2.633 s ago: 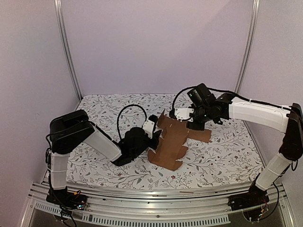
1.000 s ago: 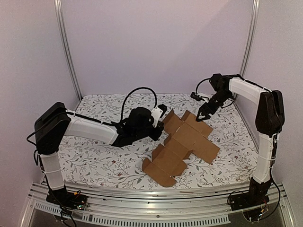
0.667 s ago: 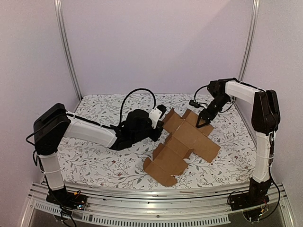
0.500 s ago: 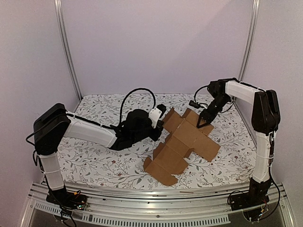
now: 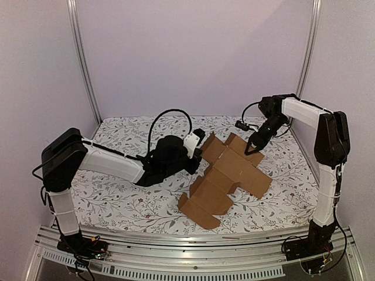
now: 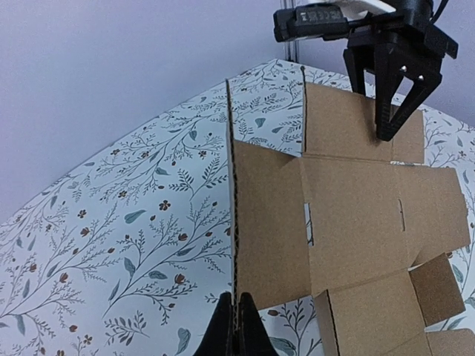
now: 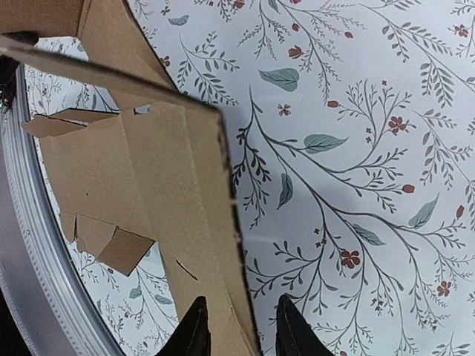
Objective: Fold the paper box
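1. Gripping the left edge of the paper box [image 5: 229,175], the left gripper [image 5: 197,154] has its jaws clenched on the card. In the left wrist view its dark fingertips [image 6: 225,332] meet with the corrugated edge running down between them.
2. The box is an unfolded brown cut-out lying in the middle of the desk [image 5: 117,196], on a floral cloth. It stretches from the far right of centre down toward the near edge.
3. Its held left panel stands tilted up off the cloth, and several small flaps at the near end are bent upward.
4. The right gripper [image 5: 251,148] points down at the far flap of the box. In the right wrist view only its two fingertips [image 7: 194,330] show at the bottom edge, standing apart astride the flap's cut edge.
5. Cloth shows between one of those fingertips and the card, so the jaws look released rather than clamped. Where the pads meet the flap is cut off below the picture.
6. From above, the left jaws are hidden behind the gripper's black body and white camera mount, so only the wrist view shows that grip.
7. The left wrist view cuts off the near flaps of the box at its lower right corner.
8. The right wrist view loses the flap's far end past its top left corner.
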`<state>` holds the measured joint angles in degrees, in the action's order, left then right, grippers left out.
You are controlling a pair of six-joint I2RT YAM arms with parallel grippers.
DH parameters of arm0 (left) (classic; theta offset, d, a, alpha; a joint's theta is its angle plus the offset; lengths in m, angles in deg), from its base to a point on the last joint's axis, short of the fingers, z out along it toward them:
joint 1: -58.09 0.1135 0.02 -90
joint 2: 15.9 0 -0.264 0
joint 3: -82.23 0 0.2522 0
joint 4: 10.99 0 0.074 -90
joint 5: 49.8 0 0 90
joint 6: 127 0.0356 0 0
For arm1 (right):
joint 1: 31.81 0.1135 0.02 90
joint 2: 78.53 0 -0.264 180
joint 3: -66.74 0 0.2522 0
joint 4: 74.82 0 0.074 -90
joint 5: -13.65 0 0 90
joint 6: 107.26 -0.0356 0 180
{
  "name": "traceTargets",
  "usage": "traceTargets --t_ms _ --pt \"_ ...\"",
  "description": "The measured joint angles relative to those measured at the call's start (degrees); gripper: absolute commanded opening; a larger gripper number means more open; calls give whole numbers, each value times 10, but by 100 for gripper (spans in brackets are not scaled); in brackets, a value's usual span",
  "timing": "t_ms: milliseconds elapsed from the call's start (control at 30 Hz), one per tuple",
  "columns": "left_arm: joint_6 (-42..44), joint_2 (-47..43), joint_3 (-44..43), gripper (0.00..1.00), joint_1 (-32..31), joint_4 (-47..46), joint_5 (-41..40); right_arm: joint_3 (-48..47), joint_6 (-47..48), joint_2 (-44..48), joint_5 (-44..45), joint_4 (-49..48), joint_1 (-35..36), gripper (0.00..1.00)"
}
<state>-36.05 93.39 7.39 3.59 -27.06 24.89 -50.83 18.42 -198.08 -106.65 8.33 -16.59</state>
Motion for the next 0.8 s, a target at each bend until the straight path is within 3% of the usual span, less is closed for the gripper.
traceTargets --t_ms 100,333,400,567,800 --pt "0 0 3 0 0 -2 -4 1 2 9 0 0 -1 26" --pt "0 0 6 0 0 -11 -6 10 5 20 0 -2 -3 0" --pt "0 0 6 0 0 -13 -6 12 9 20 -3 -2 -3 0" --pt "-4 0 9 29 0 -17 -8 12 9 21 6 -12 -2 0" --pt "-42 -79 80 38 1 -12 -31 38 25 59 159 -110 45 0"
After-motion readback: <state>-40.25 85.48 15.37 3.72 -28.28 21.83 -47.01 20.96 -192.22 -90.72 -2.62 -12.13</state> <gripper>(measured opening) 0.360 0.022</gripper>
